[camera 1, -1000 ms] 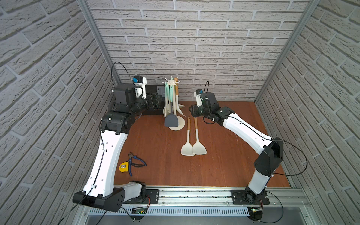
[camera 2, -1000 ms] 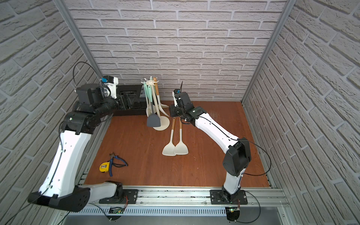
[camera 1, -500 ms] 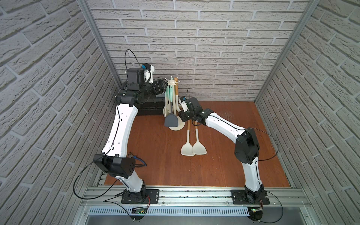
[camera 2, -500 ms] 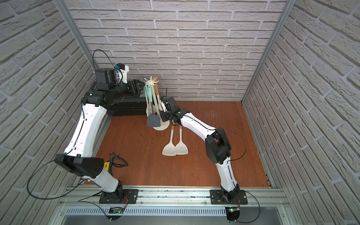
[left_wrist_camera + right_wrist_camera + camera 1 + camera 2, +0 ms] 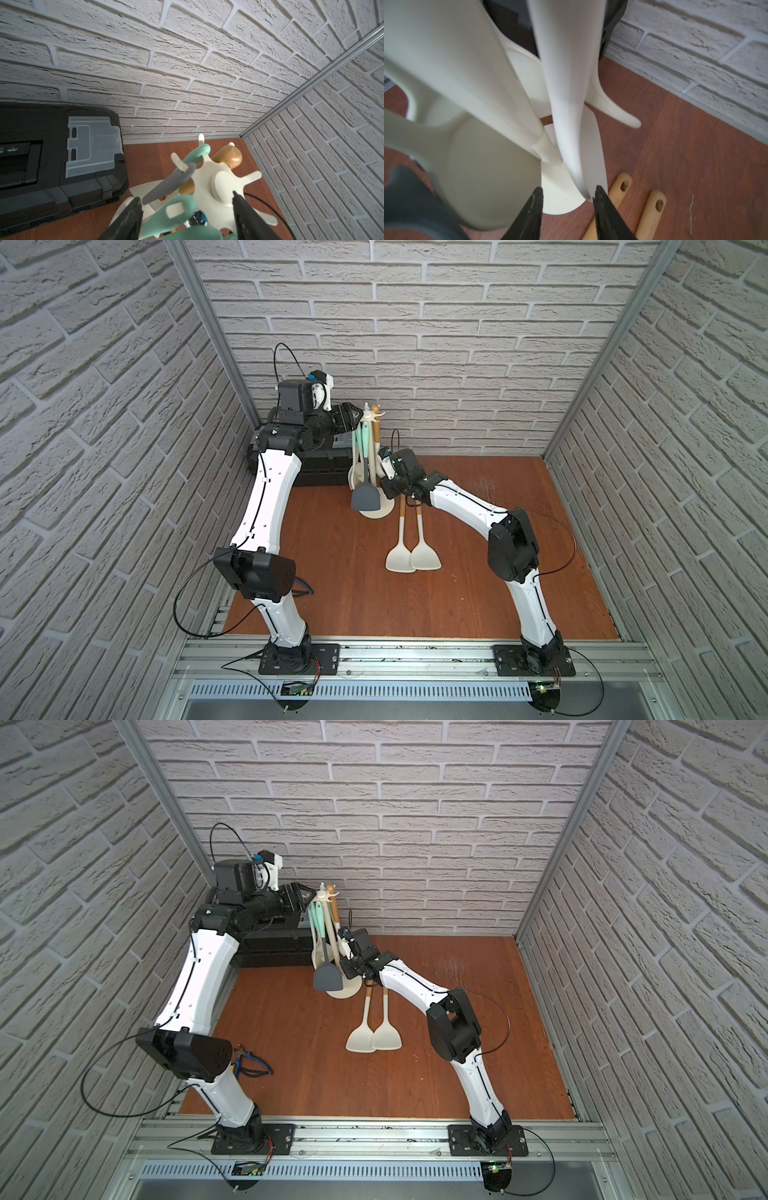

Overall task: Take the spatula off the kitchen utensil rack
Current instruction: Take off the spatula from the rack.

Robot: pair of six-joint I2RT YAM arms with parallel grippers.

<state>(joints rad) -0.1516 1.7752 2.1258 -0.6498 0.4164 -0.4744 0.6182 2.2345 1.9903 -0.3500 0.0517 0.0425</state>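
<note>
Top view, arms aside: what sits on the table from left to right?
toolbox → rack → rounded cream spatula → squarer cream spatula

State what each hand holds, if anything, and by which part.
Nothing is held. The left hand stands open around the crown of the rack. The right hand stands open around the lower end of a hanging cream utensil, not clamped.

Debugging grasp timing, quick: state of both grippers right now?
Left gripper: open, straddling the kitchen utensil rack crown, holding nothing.
Right gripper: open by the rack's pole, holding nothing.
</note>
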